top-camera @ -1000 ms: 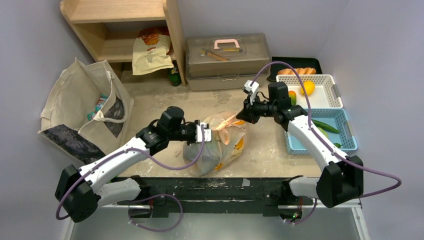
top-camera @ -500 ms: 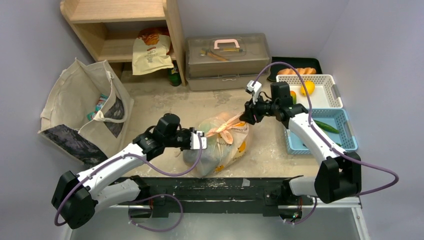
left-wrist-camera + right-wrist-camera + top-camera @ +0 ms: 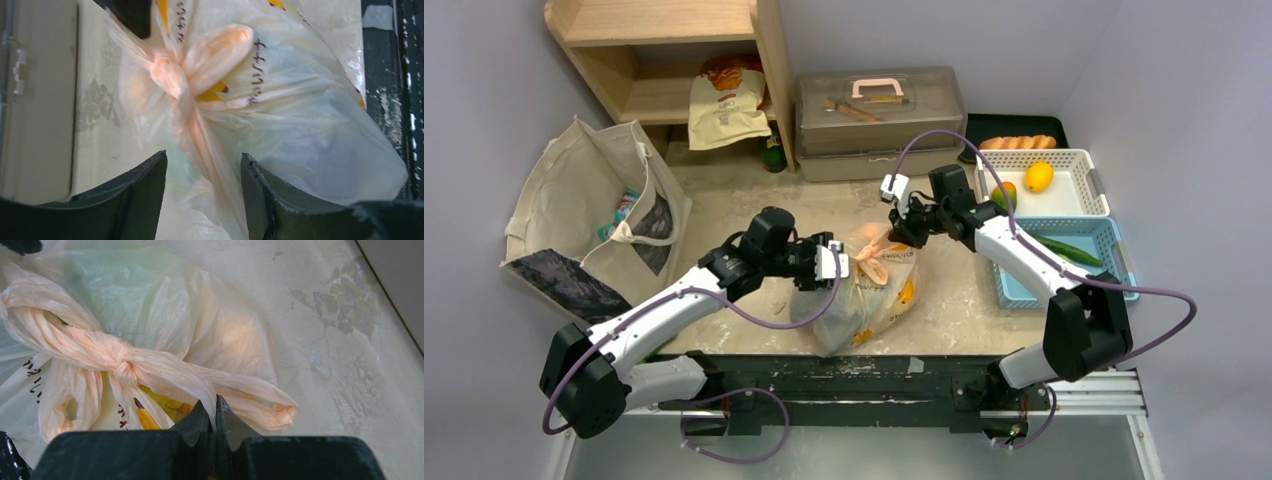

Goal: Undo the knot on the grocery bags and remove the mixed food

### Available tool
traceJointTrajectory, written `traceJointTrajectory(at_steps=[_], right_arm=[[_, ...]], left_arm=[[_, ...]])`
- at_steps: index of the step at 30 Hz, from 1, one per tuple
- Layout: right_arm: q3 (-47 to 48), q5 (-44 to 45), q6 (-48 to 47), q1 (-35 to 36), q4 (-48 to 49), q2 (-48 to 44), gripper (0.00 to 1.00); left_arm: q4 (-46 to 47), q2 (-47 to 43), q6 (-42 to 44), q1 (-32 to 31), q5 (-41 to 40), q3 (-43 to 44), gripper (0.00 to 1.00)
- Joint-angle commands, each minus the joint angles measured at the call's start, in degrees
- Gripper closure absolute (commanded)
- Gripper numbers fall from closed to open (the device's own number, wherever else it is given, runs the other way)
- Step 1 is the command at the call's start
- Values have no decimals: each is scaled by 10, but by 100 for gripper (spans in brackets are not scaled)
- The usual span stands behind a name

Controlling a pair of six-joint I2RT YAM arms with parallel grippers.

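The grocery bag [image 3: 869,300] is sitting slumped on the tabletop [image 3: 824,205], between the two arms and close to the near edge, with its knot [image 3: 871,248] tied on top. The right pincer [image 3: 900,231] is reaching in from the basket side and is clenching a thin fold of one handle loop [image 3: 250,395], its two fingers [image 3: 197,422] pressing together with only the film between them. The knot is sitting just beyond that grip. The left pincer [image 3: 202,172] is standing released, its dark fingers spreading on either side of the twisted handle strand [image 3: 200,140] that is running from the knot. Whether the strand is touching either finger cannot be told. The mixed food [image 3: 115,285] is showing only as a pale green tinge through the film. At the right, a white basket [image 3: 1069,205] is holding two round fruits [image 3: 1039,175], and a blue basket [image 3: 1116,275] is holding long green vegetables [image 3: 1072,250].
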Motion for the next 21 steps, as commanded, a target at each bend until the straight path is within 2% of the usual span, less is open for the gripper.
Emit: traceJointTrajectory(at_steps=[1,4,10,15,17,18,19,20,21], right_arm=[[32,-37,3,-1,5,-15,100],[27,-55,32,-1,17,-37,100],[18,-57,55,-1,18,-59,100],[9,-68,67,0,18,-78,100],[6,-69,67,0,10,-84,100],[3,-65,65,0,8,-89,100],[-2,-59,63,0,10,-93,100],[-6,-52,63,0,16,-95,100],[-10,-43,69,-1,26,-96,100]], left_arm=[[47,43,-18,-5,-17,74,45],[41,80,-20,-6,-18,111,45],[42,111,4,-32,-8,126,49],[53,157,-13,-51,-85,150,58],[41,178,-30,-49,-114,169,67],[25,183,-31,-49,-114,177,78],[10,185,-32,-49,-107,183,96],[-4,182,-32,-48,-95,184,100],[-17,176,-32,-48,-84,181,100]])
